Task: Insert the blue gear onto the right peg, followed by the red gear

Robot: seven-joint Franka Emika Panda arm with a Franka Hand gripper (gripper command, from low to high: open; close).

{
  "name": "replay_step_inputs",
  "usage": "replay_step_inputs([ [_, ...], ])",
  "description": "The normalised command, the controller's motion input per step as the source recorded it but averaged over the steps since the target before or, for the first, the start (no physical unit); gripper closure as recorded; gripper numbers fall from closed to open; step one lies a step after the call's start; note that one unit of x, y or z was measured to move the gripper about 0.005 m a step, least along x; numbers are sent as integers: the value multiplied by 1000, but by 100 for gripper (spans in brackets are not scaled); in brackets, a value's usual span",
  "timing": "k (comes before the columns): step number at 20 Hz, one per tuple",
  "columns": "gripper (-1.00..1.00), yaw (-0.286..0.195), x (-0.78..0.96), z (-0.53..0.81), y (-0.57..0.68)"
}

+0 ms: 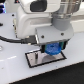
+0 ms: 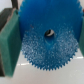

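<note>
Starting at the exterior view's left, a black cable (image 1: 11, 38) crossed the white bench (image 1: 10, 65) and ran to the side of the gripper on the white robot arm (image 1: 30, 22), which hid most of the back of the bench. Near the front edge lay the grey plate (image 1: 35, 60) with its black border, partly covered by the arm's shadow. The right peg could not be made out on it; the picture was too blurred. Further right, the gripper (image 1: 51, 49) hung over the plate and held the blue gear (image 1: 52, 49), close above the plate's surface or touching it; I could not tell which. In the wrist view, the blue gear (image 2: 49, 39) filled the middle and top of the picture, its rim cut off at the top, and a small dark hole sat in its centre. One green finger pad (image 2: 9, 42) pressed against its toothed rim, so the jaws were closed on it. The red gear was nowhere visible.
</note>
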Motion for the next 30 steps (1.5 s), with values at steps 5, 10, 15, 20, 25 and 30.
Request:
replay_step_inputs([
  [5,100,0,319,437,88],
  [10,100,0,330,131,0],
  [15,100,0,319,-45,24],
  [20,100,0,237,-131,54],
  [25,100,0,190,-193,91],
  [30,100,0,63,361,171],
])
